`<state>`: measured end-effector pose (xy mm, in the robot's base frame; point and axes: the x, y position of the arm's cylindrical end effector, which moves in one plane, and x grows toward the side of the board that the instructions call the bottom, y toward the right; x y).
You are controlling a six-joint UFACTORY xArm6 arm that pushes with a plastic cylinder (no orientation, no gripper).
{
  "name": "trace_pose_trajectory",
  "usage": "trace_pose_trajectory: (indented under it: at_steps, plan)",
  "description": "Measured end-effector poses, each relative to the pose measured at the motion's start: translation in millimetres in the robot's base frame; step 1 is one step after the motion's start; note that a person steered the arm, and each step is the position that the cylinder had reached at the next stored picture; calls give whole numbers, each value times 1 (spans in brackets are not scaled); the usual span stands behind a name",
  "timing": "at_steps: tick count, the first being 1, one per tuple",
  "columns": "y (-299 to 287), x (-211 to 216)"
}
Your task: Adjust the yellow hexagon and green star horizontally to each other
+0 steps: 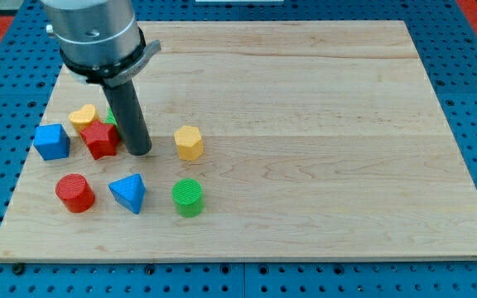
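**Rod tip down between the red star and the yellow hexagon**

My tip (140, 152) rests on the wooden table (305, 124) in the view's left half. The tool is a plain dark rod with nothing to open or close, so it grasps nothing; it hangs from a grey metal mount (93, 33) at the view's top left.

The yellow hexagon (189, 142) stands to the view's right of my tip, near it but clearly apart. The green star (111, 117) is almost wholly hidden behind the rod: only a small green sliver shows at the rod's left edge, just above the red star (99, 138), and its shape cannot be made out from that sliver. It lies a little higher in the view than the hexagon, with the rod between the two.

The red star sits just beside my tip on the view's left. Above it and to its left is a yellow heart (82, 117), touching or nearly touching it. Further left stands a blue cube (52, 141).

Lower in the view runs a row of three: a red cylinder (74, 193), a blue triangle (129, 193) and a green cylinder (188, 197), each apart from its neighbours. The green cylinder lies straight below the hexagon.
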<state>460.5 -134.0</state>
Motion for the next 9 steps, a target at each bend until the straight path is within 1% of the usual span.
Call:
trace_pose_trajectory:
  at_steps: [1, 2, 3, 4, 5, 6, 7, 8, 9]
  plan:
    - [51, -9]
    - [58, -13]
    - [102, -44]
    - [124, -9]
    - [70, -5]
    - [61, -31]
    - [44, -93]
    - [-47, -120]
    - [-104, -100]
